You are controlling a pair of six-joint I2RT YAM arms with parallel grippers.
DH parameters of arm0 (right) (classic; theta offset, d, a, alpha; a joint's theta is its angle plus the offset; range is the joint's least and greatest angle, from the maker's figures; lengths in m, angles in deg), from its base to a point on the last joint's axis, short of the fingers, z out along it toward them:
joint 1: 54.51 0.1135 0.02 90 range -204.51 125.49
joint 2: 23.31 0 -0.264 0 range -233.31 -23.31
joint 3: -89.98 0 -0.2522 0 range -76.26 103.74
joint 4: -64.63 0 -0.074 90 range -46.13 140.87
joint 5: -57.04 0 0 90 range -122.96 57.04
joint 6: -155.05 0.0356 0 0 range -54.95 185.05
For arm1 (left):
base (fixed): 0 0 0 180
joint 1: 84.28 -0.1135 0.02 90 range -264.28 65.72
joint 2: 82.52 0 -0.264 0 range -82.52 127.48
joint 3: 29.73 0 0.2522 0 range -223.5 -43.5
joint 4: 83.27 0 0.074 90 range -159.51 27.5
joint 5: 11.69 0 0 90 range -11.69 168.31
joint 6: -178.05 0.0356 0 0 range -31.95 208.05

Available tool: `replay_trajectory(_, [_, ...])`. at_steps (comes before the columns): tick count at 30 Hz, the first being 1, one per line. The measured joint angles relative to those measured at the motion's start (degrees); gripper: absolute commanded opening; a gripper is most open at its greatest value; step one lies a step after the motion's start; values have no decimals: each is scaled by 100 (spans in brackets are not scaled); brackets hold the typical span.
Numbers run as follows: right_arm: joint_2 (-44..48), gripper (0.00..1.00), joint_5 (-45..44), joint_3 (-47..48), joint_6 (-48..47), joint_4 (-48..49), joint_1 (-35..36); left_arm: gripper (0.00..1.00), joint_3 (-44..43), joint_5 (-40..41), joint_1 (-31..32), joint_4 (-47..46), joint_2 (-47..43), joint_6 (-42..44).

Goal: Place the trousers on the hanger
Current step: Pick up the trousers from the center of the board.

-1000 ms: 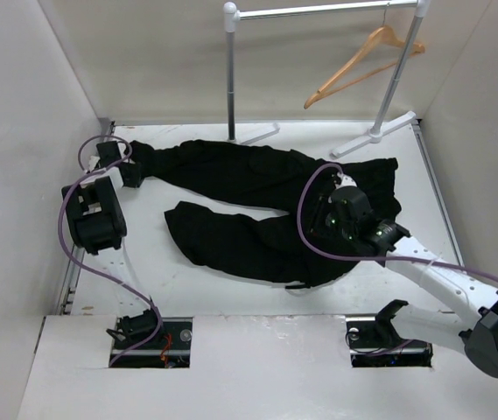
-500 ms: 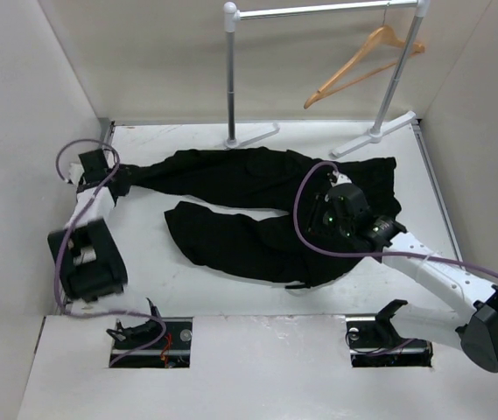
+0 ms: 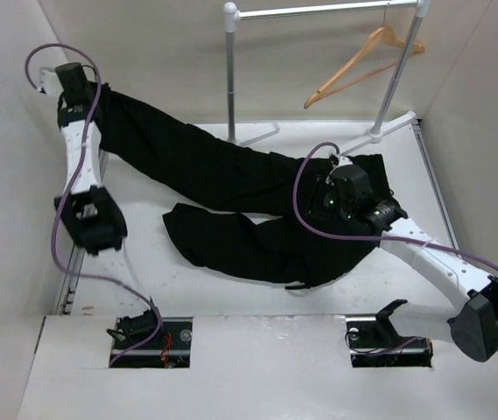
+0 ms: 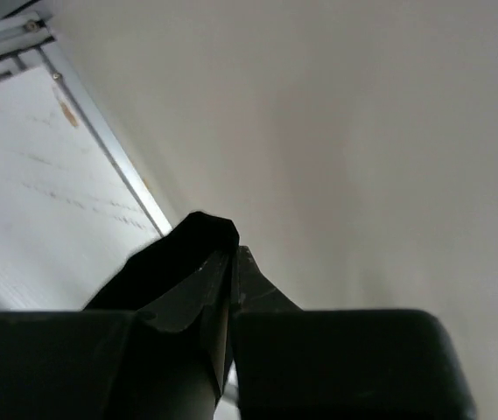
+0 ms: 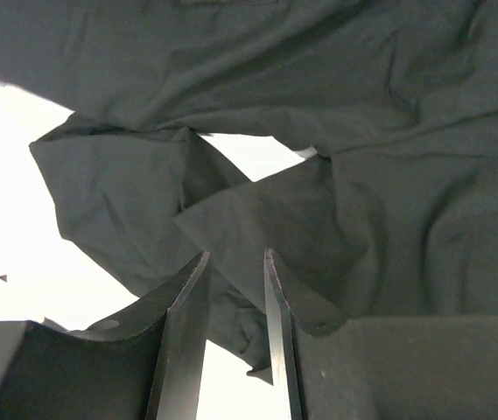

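Observation:
The black trousers (image 3: 231,175) lie spread across the table, with one leg pulled up into the air toward the far left. My left gripper (image 3: 98,94) is raised high by the left wall and is shut on the end of that leg; a fold of black cloth (image 4: 178,258) sits pinched at the left gripper (image 4: 234,251). My right gripper (image 3: 326,194) hovers over the waist part, jaws apart. In the right wrist view the right gripper (image 5: 235,255) has crumpled cloth (image 5: 389,131) beneath it and nothing clamped. The tan wooden hanger (image 3: 367,57) hangs on the rack at the back right.
The silver-and-white clothes rack (image 3: 231,74) stands at the back, its feet (image 3: 375,134) on the table beside the trousers. White walls close in the left, right and back sides. The other trouser leg (image 3: 222,241) lies folded near the table's middle.
My left gripper closed on the leg end, then rose up and back along the left wall, stretching that leg off the table. The right gripper shifted slightly toward the back.

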Motion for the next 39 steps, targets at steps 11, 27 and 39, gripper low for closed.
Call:
replay_trajectory(11, [238, 53, -192, 214, 57, -166, 0, 52, -1261, 140, 31, 1287, 3161, 160])
replay_trajectory(27, [-184, 42, -50, -66, 114, -105, 780, 56, 7899, -216, 1375, 723, -4741, -299])
replay_trajectory(39, [-114, 57, -173, -461, 210, 83, 977, 7, 8279, -715, 1805, 50, -4116, -527])
